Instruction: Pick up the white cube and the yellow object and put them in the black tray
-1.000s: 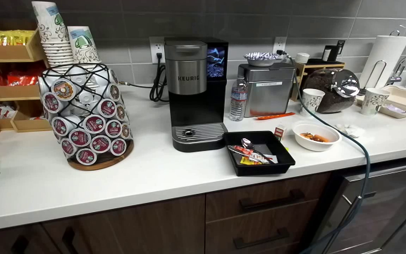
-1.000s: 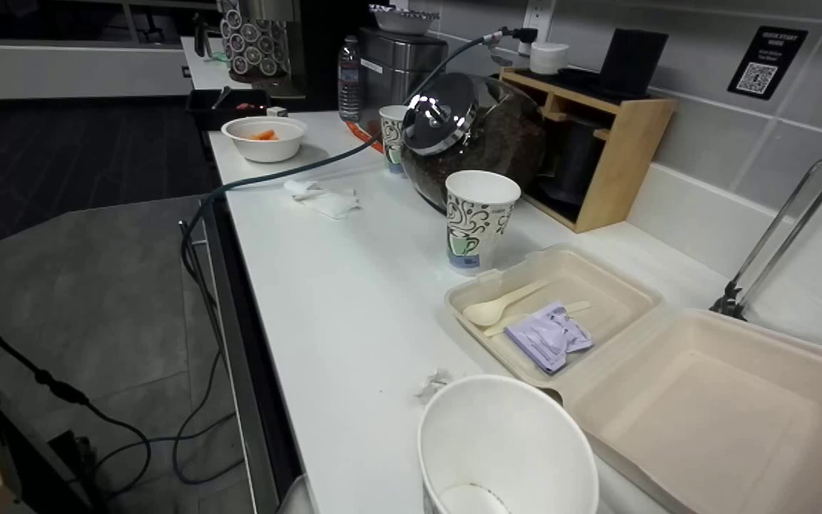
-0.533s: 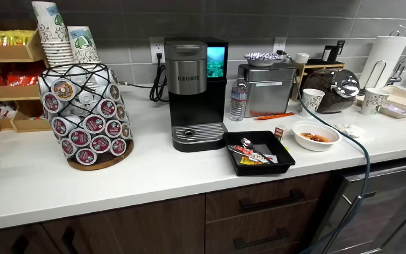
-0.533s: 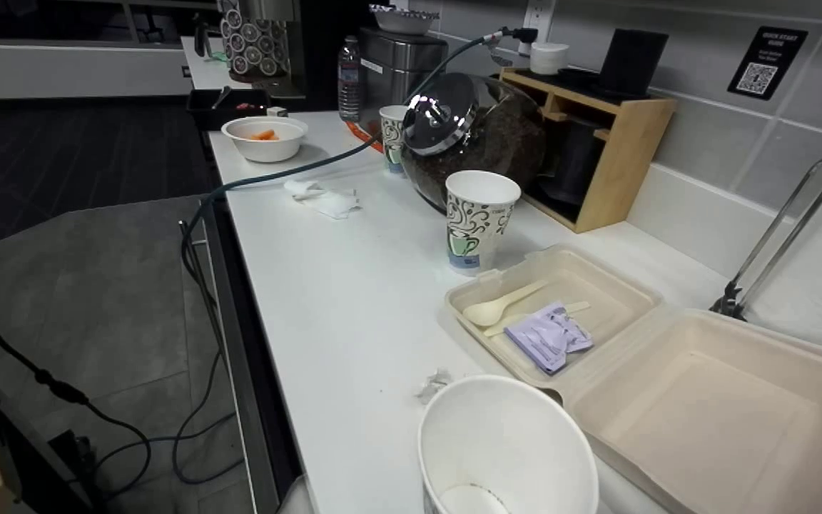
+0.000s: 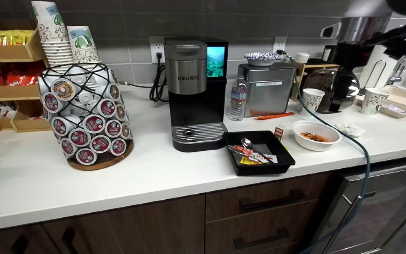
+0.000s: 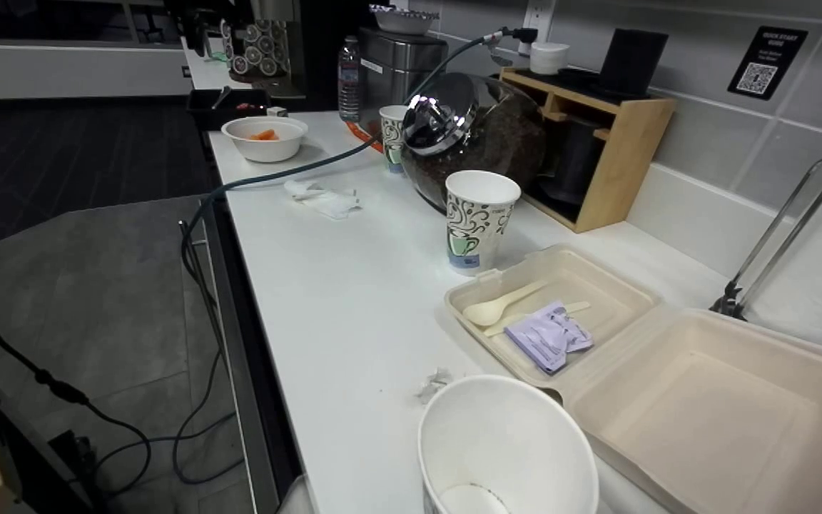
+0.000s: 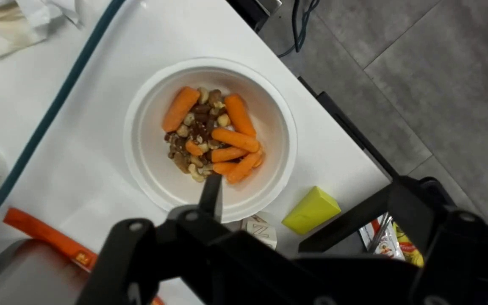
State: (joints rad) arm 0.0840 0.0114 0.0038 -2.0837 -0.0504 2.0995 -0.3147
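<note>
There's the white cube (image 5: pixel 279 133), out on the counter (image 5: pixel 153 169), between the black tray (image 5: pixel 265 170) and the white bowl (image 5: pixel 303 144)! The yellow object (image 7: pixel 311 210) sits just beside the tray's rim, closer to the counter's front edge, outside the tray as well. The tray itself lies close to that edge, packets (image 5: pixel 248 161) and a spoon (image 5: pixel 247 143) inside. Above hangs the gripper (image 7: pixel 306 184), its fingers (image 7: pixel 211 192) spread wide. Carrots (image 7: pixel 235 140) and nuts (image 7: pixel 201 118) lie in the bowl, and toward the back edge stand the coffee maker (image 5: pixel 189 76) and a water bottle (image 5: pixel 238 102).

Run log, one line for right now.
Black fingers: open, holding nothing | small printed white cube: on white counter | yellow block: on counter | shallow square black tray: neither inside
</note>
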